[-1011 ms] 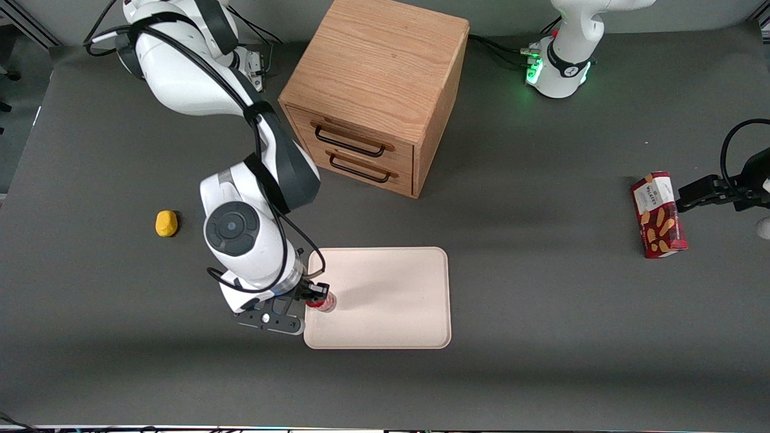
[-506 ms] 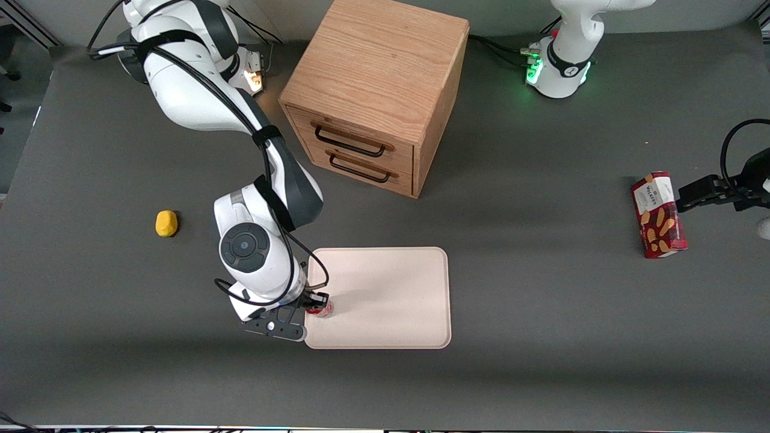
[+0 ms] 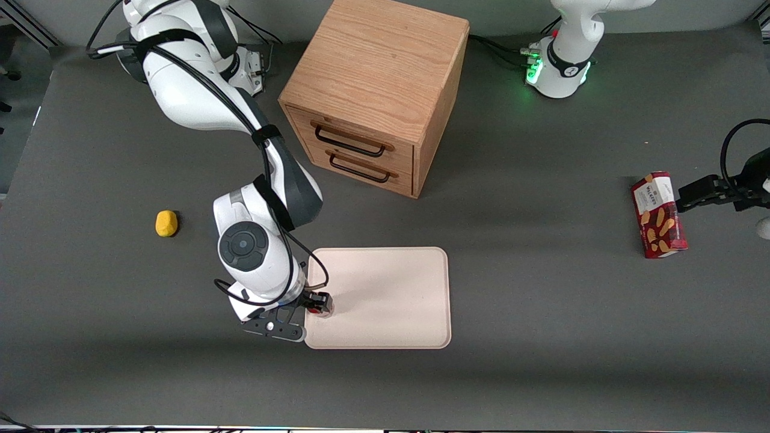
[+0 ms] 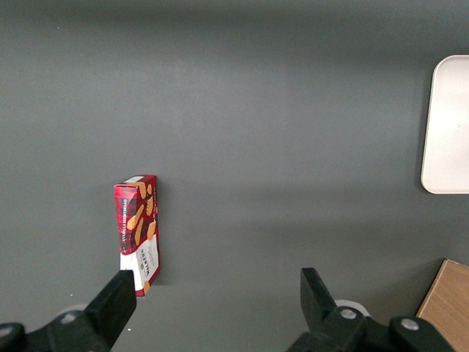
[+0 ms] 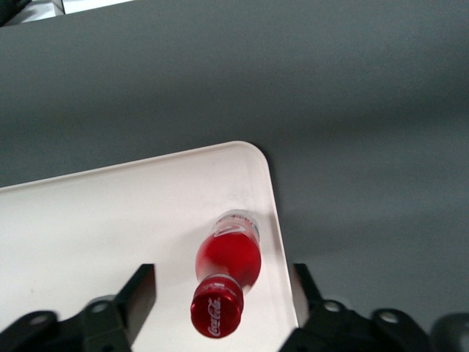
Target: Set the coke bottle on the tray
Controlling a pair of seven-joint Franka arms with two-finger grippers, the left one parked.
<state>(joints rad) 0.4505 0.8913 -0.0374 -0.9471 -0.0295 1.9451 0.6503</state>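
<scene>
On smooth tray [image 5: 110,227], gripper [image 5: 220,290], slim bottle [image 5: 227,268]

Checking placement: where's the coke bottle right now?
The coke bottle stands upright on the tray, near the rim at the working arm's end, between the open fingers of the gripper.

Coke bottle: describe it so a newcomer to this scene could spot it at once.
Find the big cream-pink tray nearer the front camera than the wooden drawer cabinet. The coke bottle stands upright on the tray near its rim, at the working arm's end, between the open fingers of the gripper. It is small, slim and red-capped, unlike the flat red snack box.
</scene>
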